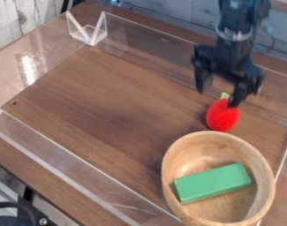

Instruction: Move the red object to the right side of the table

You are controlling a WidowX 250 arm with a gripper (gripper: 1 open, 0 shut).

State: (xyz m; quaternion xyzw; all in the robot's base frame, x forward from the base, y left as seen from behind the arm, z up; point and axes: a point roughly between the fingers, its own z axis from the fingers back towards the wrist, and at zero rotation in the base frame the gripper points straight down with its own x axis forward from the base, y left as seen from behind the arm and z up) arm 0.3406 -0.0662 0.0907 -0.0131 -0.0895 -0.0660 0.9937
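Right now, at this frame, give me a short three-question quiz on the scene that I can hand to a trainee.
1. True or false: the gripper is shut on the red object.
2. What lies inside the wooden bowl?
A. the red object
B. a green block
C. nothing
3. Fill in: the red object rests on the ____, between the gripper and the bowl.

Key
1. False: the jaws stand open above it, and it lies free on the table.
2. B
3. table
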